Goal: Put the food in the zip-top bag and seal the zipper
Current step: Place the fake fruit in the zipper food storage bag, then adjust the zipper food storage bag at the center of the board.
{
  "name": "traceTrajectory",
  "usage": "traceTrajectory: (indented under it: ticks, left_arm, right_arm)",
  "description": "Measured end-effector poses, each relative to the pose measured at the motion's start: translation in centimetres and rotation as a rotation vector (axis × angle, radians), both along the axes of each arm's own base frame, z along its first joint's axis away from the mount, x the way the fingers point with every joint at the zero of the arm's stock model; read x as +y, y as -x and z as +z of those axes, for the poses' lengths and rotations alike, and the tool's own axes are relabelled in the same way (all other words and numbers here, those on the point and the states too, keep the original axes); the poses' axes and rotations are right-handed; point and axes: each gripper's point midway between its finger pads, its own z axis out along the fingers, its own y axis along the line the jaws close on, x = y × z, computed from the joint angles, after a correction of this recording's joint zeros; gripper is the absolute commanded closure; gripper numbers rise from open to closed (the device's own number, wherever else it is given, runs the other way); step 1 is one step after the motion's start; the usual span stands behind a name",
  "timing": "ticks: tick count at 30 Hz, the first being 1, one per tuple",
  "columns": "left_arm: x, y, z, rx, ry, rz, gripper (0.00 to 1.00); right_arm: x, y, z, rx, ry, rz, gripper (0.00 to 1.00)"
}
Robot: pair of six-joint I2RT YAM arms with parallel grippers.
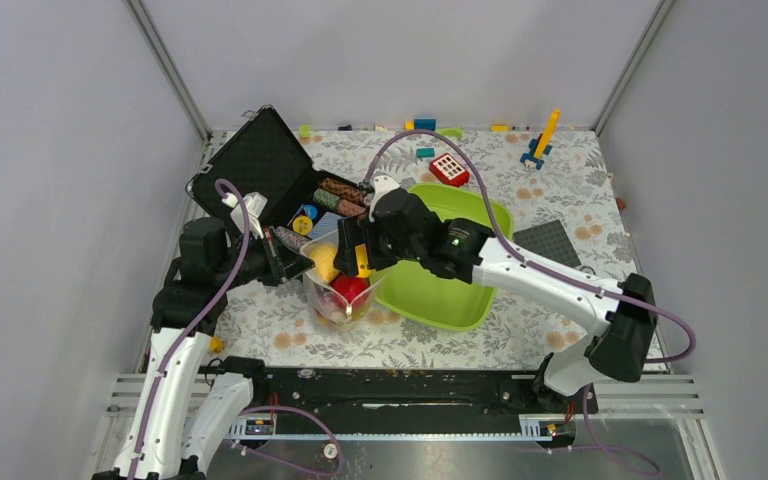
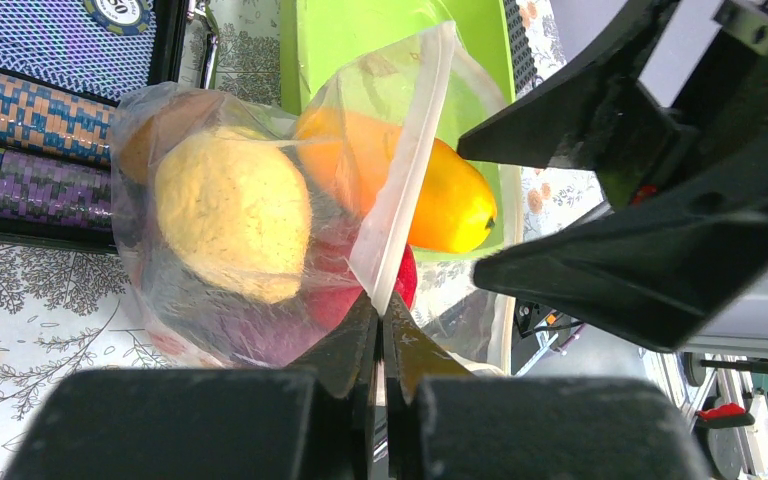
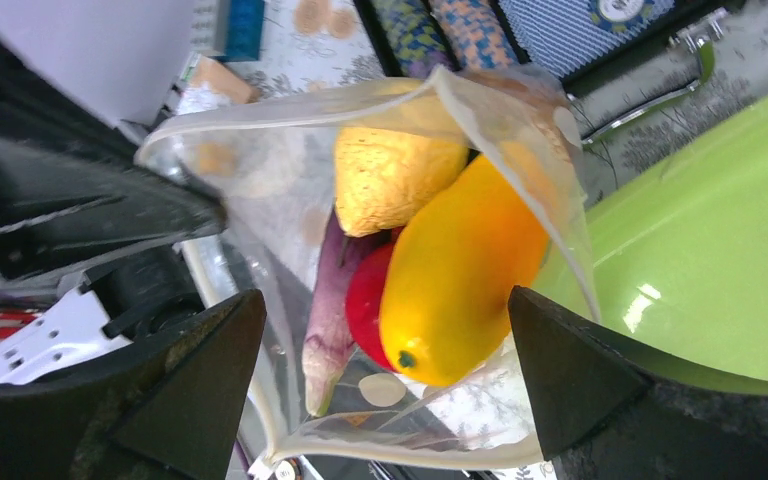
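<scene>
Right now your left fingers (image 2: 360,345) are pressed tight together on the rim of the zip-top bag (image 2: 210,310). They pinch the plastic right where the whitish zipper (image 2: 412,165) strip runs down to them, so that side of the mouth is held up. Your right fingers (image 1: 352,248) stand wide apart and grip nothing. In the right wrist view they straddle the bag's open mouth, one at 9 o'clock and one at 3 o'clock of the food, and neither can be seen touching the mango (image 3: 460,270). The bag stands near the middle of the desk (image 1: 290,330), its mouth gaping upward and the zipper unsealed. From above, the left fingers meet the bag at its 9 o'clock edge and the right fingers hang over its 12 o'clock edge. Inside, you can see the mango lying uppermost with one end poking toward the opening. The yellowish ball (image 3: 395,175) touches the mango at its 11 o'clock. A red fruit (image 3: 363,300) is tucked under the mango, and the pale purple eggplant (image 3: 328,320) slants along the bag wall beside the red one. Which red fruit it is you cannot tell from these views. The green tray (image 1: 460,295) lies at 3 o'clock of the bag, touching it or just beside it. The open black case (image 1: 255,165) sits at 11 o'clock of the bag, with rolls of poker chips (image 1: 342,192) in it.
</scene>
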Motion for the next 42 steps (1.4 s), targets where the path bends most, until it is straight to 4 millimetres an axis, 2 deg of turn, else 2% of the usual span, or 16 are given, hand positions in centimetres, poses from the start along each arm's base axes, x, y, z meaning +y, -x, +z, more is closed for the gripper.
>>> traceTrajectory:
  ticks: [7,14,17,19,21,26,29,32,33,37,42]
  left_arm:
    - [0.0,0.0,0.0,0.000,0.000,0.000,0.99]
    - [0.0,0.0,0.0,-0.001,0.000,0.002,0.99]
    - [0.0,0.0,0.0,-0.001,0.000,0.002,0.99]
    - [0.0,0.0,0.0,-0.001,0.000,0.002,0.99]
    - [0.0,0.0,0.0,-0.001,0.000,0.002,0.99]
    - [0.0,0.0,0.1,0.004,0.006,0.005,0.99]
    - [-0.1,-0.1,0.2,0.006,0.018,0.007,0.99]
    - [-0.3,-0.1,0.0,0.009,0.035,0.009,0.99]
    - [-0.3,-0.1,0.0,0.008,0.040,0.009,0.99]
    - [-0.4,0.1,0.0,-0.006,0.063,0.013,0.99]
    - [-0.7,0.2,0.0,-0.003,0.100,0.023,1.00]
  right_arm:
    - [-0.4,0.6,3.0,-0.107,-0.080,0.076,0.00]
    - [-2.2,0.7,4.2,-0.201,-0.071,0.090,0.01]
    - [-3.2,0.1,4.4,-0.224,-0.052,0.063,0.07]
    - [-4.0,-0.5,4.2,-0.225,-0.037,0.047,0.14]
    - [-5.0,-1.2,3.4,-0.212,-0.014,0.026,0.26]
    - [-6.8,-2.3,0.2,-0.134,0.046,-0.009,0.52]
    - [-6.4,-2.2,-1.0,-0.095,0.054,0.017,0.64]
    - [-5.6,-1.5,-1.6,-0.056,0.041,0.063,0.71]
    - [-5.3,-1.3,-1.7,-0.047,0.032,0.079,0.79]
    - [-4.6,-0.9,-1.7,-0.028,0.008,0.109,1.00]
    - [-4.8,-0.4,-1.8,-0.019,0.000,0.120,1.00]
